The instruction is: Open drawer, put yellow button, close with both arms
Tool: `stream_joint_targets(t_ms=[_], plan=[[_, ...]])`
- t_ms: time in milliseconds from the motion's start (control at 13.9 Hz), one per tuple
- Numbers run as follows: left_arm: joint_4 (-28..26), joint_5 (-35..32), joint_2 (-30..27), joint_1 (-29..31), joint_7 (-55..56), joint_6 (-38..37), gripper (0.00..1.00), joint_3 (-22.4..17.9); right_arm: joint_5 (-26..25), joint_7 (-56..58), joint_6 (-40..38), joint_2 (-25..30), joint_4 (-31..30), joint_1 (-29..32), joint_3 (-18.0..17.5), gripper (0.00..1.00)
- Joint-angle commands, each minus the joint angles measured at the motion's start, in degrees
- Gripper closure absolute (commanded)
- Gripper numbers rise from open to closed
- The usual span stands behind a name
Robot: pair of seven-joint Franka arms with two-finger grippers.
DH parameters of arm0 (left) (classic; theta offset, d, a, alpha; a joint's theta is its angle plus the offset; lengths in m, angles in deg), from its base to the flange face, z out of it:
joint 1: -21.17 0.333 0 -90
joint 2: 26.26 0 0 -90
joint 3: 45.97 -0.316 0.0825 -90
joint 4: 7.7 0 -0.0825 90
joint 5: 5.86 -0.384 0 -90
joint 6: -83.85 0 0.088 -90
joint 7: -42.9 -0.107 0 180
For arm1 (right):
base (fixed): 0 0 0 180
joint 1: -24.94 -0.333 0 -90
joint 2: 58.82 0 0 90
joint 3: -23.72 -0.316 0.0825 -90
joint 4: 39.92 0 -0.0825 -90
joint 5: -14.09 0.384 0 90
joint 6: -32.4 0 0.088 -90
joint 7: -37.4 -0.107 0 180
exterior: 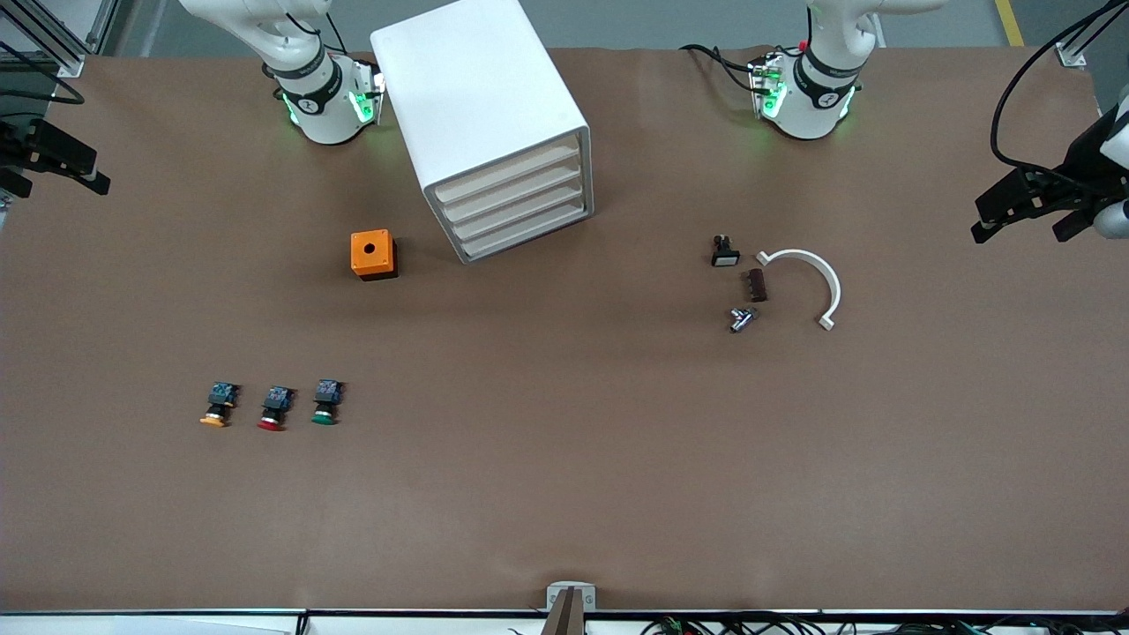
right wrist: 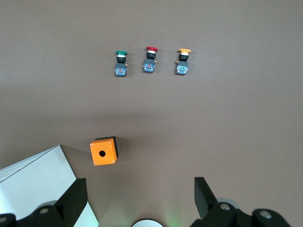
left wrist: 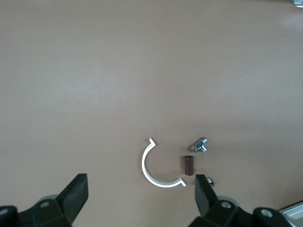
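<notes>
drawer (exterior: 507,171) shut, top of cabinet (exterior: 481,115) | yellow button (exterior: 217,406) on counter (exterior: 564,459), beside red button (exterior: 274,409) | left gripper (exterior: 1028,207) wide open, empty, at left arm's counter end | right gripper (exterior: 57,159) wide open, empty, at right arm's end

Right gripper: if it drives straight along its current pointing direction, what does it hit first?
Probably bare table. The right gripper, open, points down at brown surface between the orange box and the yellow button; nothing lies between the fingers, though depth is unclear.

A robotics lab: two arm bases (exterior: 322,101) on a brown table (exterior: 564,494).
</notes>
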Motion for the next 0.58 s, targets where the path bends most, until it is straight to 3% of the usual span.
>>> stream_joint_targets(t_ms=[0,505], plan=[[1.52,-0.97,0.61,-0.47,0.38,-1.1,0.01,-0.1,-0.03,-0.35,0.02,1.15,-1.01,0.25,-0.12,0.0],[1.43,-1.06,3.51,0.15,0.9,-1.89,0.01,-0.27,-0.04,-0.44,-0.42,1.15,-1.09,0.42,0.05,0.0]])
